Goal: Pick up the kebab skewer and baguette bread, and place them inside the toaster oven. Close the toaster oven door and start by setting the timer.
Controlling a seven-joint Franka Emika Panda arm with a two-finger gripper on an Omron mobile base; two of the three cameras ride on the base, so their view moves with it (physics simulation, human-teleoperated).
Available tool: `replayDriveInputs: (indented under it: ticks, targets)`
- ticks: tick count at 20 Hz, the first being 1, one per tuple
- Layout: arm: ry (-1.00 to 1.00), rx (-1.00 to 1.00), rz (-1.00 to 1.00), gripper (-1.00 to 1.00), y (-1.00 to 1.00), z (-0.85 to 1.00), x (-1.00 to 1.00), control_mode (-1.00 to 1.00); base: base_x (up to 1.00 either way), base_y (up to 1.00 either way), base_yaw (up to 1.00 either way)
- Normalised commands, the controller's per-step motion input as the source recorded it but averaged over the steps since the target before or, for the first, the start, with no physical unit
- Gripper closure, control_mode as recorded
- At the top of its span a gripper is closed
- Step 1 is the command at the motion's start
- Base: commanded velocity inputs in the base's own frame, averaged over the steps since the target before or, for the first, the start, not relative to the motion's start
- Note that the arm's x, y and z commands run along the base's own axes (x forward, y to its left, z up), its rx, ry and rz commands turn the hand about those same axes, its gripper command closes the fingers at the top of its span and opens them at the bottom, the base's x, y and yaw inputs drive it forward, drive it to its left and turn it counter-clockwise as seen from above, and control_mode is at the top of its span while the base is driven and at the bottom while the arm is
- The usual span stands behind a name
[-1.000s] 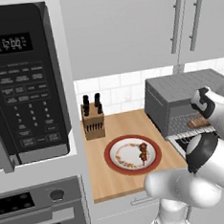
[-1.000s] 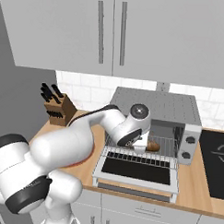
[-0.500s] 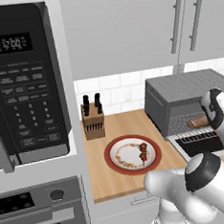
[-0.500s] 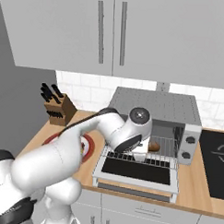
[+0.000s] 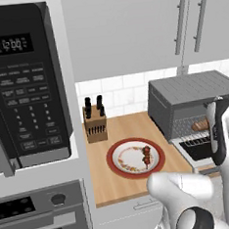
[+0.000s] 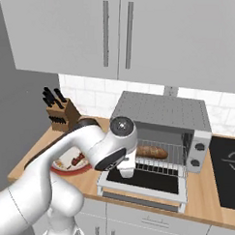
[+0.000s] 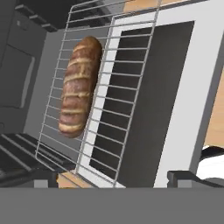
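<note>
Empty and spread wide, my gripper (image 7: pixel 112 177) hangs over the toaster oven door (image 6: pixel 144 181), which lies dropped open and flat. On the wire rack (image 7: pixel 98 94), pulled partly out of the toaster oven (image 6: pixel 163 127), the baguette (image 7: pixel 79 86) lies along the rack's inner edge. On the counter (image 5: pixel 120 182), the kebab skewer (image 5: pixel 147 154) rests on the right side of the red-rimmed plate (image 5: pixel 113 156), near the knife block (image 5: pixel 94 121).
</note>
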Motion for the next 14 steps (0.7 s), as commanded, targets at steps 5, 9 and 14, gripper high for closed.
replayDriveInputs:
  ticks: [5,9,14]
  targets:
    - [0.0,-0.03,0.2,-1.0,0.82,0.11,-0.03,-1.0,0.0,0.0,0.0]
    - [0.0,-0.08,0.17,-1.0,0.86,0.07,0.0,-1.0,0.0,0.0,0.0]
    - [0.02,-0.13,0.15,-1.0,0.78,0.01,0.0,-1.0,0.0,0.0,0.0]
